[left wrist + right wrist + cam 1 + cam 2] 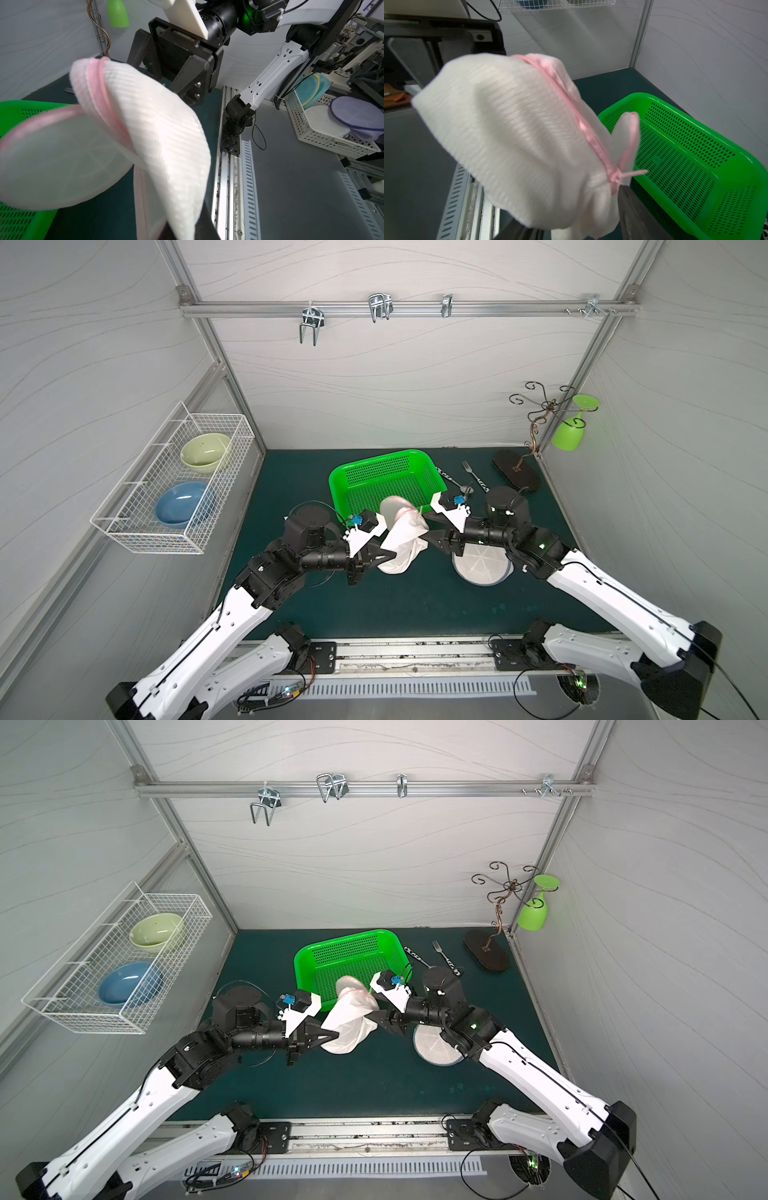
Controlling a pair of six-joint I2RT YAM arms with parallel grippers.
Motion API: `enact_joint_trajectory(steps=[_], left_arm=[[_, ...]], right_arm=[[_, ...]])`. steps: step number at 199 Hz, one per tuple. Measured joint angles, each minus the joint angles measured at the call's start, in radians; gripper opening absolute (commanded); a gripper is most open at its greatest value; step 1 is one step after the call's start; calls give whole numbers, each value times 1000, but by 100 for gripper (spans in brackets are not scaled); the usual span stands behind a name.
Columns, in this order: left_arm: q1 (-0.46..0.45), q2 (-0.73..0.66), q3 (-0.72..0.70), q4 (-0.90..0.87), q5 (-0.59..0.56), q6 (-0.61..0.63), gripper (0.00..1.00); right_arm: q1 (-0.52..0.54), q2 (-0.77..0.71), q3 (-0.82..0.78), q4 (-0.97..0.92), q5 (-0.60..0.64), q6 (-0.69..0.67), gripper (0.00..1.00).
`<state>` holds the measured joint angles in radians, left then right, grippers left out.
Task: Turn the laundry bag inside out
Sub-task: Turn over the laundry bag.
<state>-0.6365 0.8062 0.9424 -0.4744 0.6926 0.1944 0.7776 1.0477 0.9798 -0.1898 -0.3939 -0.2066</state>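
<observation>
laundry bag (512, 135) aloft, pinched in left jaws, bunched against right jaws

Bag (405, 539): white ribbed mesh, pink zip trim (583, 124). Raised off the mat (415, 605), bunched, lower end hanging slack. Round pink-rimmed panel (52, 162) stands up over the basket's (345, 489) near rim. Mesh blurred in the wrist views.

Centre of frame: white ribbed-mesh laundry bag (405, 531), pink trim. Above it, bright green perforated basket (374, 460) on dark teal worktop (415, 605). Left: pale green bowl (205, 450), blue bowl (183, 504).
</observation>
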Motion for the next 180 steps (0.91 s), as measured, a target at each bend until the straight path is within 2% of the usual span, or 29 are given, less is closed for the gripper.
enact_joint_trajectory(steps=[35,82,101,130,180], left_arm=[[0,9,0,6,-47,34,0],[0,35,0,0,-95,53,0],[0,34,0,-7,-102,79,0],[0,32,0,-54,-92,150,0],[0,19,6,-116,-50,255,0]], right_arm=[[-3,-23,-11,7,-41,4,63],[-9,-87,2,-65,-152,-78,65],[-19,-93,27,-102,-187,-105,61],[-59,-97,35,-97,-179,-99,47],[-97,-59,37,-73,-209,-71,48]])
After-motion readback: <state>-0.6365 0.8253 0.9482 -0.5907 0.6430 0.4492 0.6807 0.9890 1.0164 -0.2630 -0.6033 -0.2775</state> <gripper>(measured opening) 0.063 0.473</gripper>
